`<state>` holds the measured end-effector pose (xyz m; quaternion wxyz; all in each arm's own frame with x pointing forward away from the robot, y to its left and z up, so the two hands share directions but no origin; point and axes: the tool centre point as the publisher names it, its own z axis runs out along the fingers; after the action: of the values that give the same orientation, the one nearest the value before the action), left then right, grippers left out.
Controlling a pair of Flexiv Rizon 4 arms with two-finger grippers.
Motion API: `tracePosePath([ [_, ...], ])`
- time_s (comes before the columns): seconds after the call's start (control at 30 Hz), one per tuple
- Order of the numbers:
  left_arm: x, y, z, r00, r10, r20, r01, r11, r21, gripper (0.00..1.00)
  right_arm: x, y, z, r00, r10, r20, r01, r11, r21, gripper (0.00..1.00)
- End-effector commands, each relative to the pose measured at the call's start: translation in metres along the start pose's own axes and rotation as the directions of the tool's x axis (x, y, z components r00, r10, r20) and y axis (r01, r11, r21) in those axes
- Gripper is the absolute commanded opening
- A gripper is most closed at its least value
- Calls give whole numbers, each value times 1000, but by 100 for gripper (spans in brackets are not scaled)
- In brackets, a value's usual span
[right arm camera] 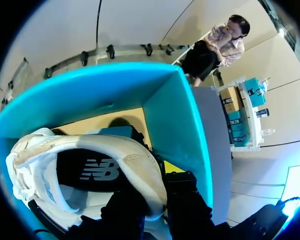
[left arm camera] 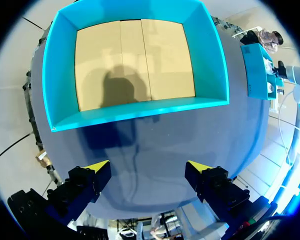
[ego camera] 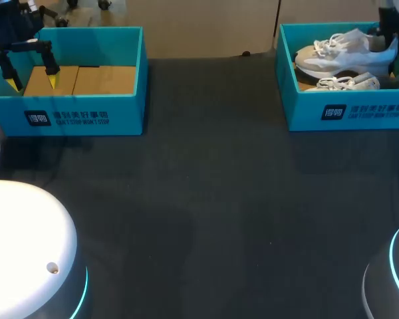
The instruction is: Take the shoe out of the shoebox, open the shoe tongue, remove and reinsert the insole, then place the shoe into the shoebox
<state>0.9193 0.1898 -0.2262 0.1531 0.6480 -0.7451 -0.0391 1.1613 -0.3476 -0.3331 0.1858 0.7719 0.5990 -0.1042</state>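
White sneaker (right arm camera: 65,165) sits in my shoebox (ego camera: 306,109), right claw (right arm camera: 162,175) clamped on its heel collar, left claw (left arm camera: 147,175) apart—either lifting out or returning.

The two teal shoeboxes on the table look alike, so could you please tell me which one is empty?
The left shoebox, below the left claw, is empty, showing only its bare cardboard floor. The right shoebox holds white shoes.
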Motion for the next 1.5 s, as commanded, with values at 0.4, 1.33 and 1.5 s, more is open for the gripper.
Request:
tracePosePath([
  [0.4, 0, 1, -1, 1000, 0, 1, 0, 1000, 0, 100, 6, 1, 15, 999, -53, -1, 53, 999, 12, 0],
  [1.33, 0, 1, -1, 1000, 0, 1, 0, 1000, 0, 100, 14, 3, 38, 998, -47, -36, 48, 998, 43, 0],
  [1.5, 0, 1, -1, 1000, 0, 1, 0, 1000, 0, 100, 14, 3, 38, 998, -47, -36, 48, 998, 43, 0],
])
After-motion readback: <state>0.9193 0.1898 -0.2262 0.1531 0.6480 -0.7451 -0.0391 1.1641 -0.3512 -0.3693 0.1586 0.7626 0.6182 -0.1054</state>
